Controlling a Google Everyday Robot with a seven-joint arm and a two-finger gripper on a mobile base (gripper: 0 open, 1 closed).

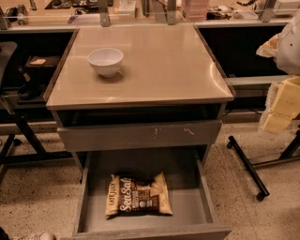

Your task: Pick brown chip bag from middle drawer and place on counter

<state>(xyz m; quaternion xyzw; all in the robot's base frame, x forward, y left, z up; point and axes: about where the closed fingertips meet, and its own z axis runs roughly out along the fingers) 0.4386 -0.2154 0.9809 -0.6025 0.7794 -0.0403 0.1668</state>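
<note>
The brown chip bag [138, 196] lies flat on the floor of the middle drawer [190, 206], which is pulled out toward me at the bottom of the view. The bag sits left of the drawer's centre, with its "Sea Salt" script facing up. The beige counter [159, 70] is above it, on top of the grey cabinet. My gripper [280, 110] is a pale yellow shape at the right edge, below a white arm part. It hangs beside the cabinet well above counter height, far up and to the right of the bag, and holds nothing that I can see.
A white bowl [106, 61] stands on the counter's left rear part. A plain grey drawer face [140, 136] with small scratches sits above the open drawer. A cluttered bench [140, 11] runs behind. A wheeled black stand leg [248, 168] lies on the floor at right, and a chair base [18, 136] at left.
</note>
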